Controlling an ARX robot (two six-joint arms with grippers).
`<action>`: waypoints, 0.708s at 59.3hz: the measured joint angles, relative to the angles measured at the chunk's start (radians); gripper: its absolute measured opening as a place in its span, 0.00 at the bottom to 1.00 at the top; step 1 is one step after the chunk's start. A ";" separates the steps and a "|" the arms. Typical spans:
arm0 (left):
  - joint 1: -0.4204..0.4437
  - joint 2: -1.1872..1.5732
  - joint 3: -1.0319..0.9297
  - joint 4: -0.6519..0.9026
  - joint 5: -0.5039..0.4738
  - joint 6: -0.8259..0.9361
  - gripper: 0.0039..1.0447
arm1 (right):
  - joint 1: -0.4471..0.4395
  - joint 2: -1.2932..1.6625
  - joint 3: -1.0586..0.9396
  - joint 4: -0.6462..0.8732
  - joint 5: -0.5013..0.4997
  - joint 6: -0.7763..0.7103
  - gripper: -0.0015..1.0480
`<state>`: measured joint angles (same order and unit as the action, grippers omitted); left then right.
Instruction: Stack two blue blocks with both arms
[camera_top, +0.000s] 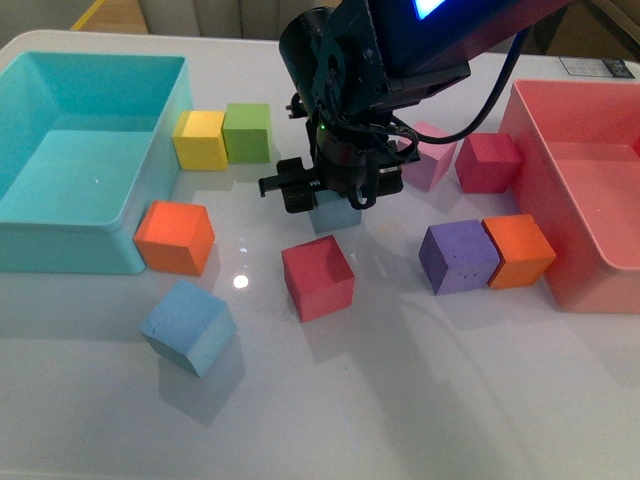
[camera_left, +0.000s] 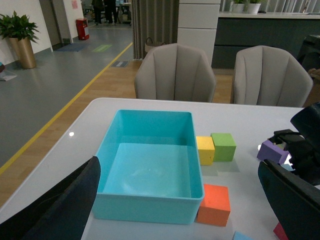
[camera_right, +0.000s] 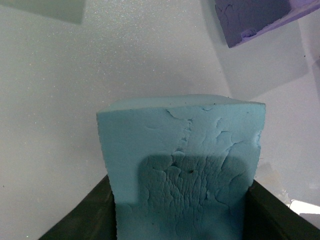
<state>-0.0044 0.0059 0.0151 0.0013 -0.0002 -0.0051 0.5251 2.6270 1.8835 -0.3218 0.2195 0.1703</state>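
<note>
One blue block (camera_top: 188, 326) rests on the white table at the front left, tilted at an angle; its corner shows as a blue block (camera_left: 242, 236) in the left wrist view. The other blue block (camera_top: 335, 214) is at the table's middle, under my right gripper (camera_top: 325, 190), which is opening around it. In the right wrist view this blue block (camera_right: 182, 165) fills the space between the dark fingers of the right gripper (camera_right: 180, 212). I cannot tell whether it touches the table. My left gripper (camera_left: 179, 172) is open, raised in front of the turquoise bin, and out of the front view.
A turquoise bin (camera_top: 60, 250) stands at the left and a pink bin (camera_top: 590, 290) at the right. A red cube (camera_top: 318, 278) lies just in front of the middle blue block. Around it are an orange cube (camera_top: 175, 237), a yellow cube (camera_top: 200, 140), a green cube (camera_top: 248, 132) and a purple cube (camera_top: 458, 257).
</note>
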 joint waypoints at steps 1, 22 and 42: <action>0.000 0.000 0.000 0.000 0.000 0.000 0.92 | 0.000 0.000 -0.002 0.003 -0.003 0.000 0.67; 0.000 0.000 0.000 0.000 0.000 0.000 0.92 | -0.003 -0.103 -0.178 0.137 -0.018 -0.013 0.91; 0.000 0.000 0.000 0.000 0.000 0.000 0.92 | -0.026 -0.489 -0.525 0.396 -0.031 -0.041 0.91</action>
<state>-0.0044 0.0059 0.0151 0.0013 -0.0002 -0.0051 0.4995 2.1380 1.3582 0.0738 0.1883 0.1291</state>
